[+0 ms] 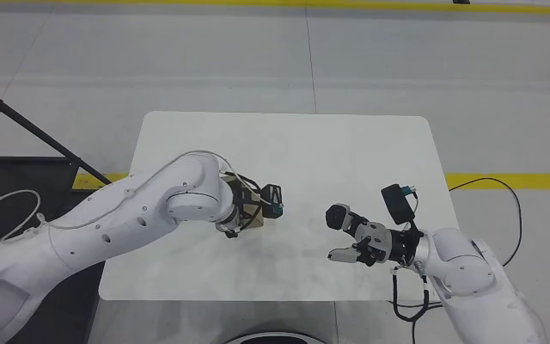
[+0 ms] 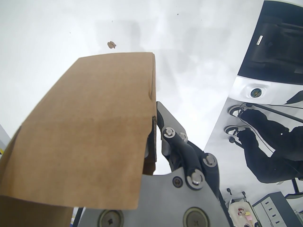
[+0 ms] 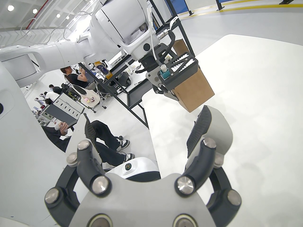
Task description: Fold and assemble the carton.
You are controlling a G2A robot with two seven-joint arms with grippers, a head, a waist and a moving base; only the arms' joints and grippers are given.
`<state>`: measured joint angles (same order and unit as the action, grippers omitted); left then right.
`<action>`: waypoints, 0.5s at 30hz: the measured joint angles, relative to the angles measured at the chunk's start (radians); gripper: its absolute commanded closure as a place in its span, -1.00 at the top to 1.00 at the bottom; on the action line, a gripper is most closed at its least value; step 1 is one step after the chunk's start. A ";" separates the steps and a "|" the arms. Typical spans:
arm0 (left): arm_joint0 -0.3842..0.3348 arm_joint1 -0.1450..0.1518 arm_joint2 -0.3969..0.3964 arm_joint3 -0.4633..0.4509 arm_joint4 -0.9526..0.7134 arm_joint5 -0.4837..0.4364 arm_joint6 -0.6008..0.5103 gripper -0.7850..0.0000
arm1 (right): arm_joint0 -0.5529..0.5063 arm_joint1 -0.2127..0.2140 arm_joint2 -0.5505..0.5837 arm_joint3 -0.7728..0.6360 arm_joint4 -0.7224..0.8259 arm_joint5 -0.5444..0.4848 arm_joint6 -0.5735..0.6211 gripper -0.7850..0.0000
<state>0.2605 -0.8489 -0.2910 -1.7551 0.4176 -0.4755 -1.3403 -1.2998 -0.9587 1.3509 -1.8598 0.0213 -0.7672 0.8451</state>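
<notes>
The left gripper (image 1: 247, 217) is clamped on the brown carton (image 1: 252, 209), which sits mostly hidden under the wrist over the left half of the white table (image 1: 344, 155). The right gripper (image 1: 339, 235) is near the table's front right, well apart from the carton, with its fingers spread and nothing between them.

In the left wrist view the carton (image 2: 90, 131) lies flat and broad across the gripper, and one dark finger (image 2: 163, 124) presses against its edge. A small brown scrap (image 2: 111, 45) lies on the table beyond.

In the right wrist view the two ribbed pads (image 3: 201, 128) stand wide apart. Farther off, the carton (image 3: 194, 90) hangs tilted in the other gripper over the table.
</notes>
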 measured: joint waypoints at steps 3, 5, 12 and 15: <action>0.000 -0.008 0.017 0.034 0.020 -0.026 0.021 -1.00 | 0.000 0.000 0.000 0.000 0.000 0.000 0.000 1.00; -0.015 -0.020 0.048 0.046 0.049 -0.036 0.032 -1.00 | 0.000 0.000 0.000 0.000 0.000 0.000 0.000 1.00; -0.054 -0.075 0.122 0.105 0.122 -0.064 0.059 -1.00 | 0.000 0.000 0.000 0.000 0.000 0.000 0.000 1.00; -0.044 -0.098 0.121 0.129 0.157 -0.071 0.066 -1.00 | 0.000 0.000 0.000 0.000 0.000 0.000 0.000 1.00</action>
<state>0.2165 -0.9473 -0.1700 -1.6263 0.5751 -0.5461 -1.2744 -1.2998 -0.9587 1.3509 -1.8598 0.0213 -0.7672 0.8451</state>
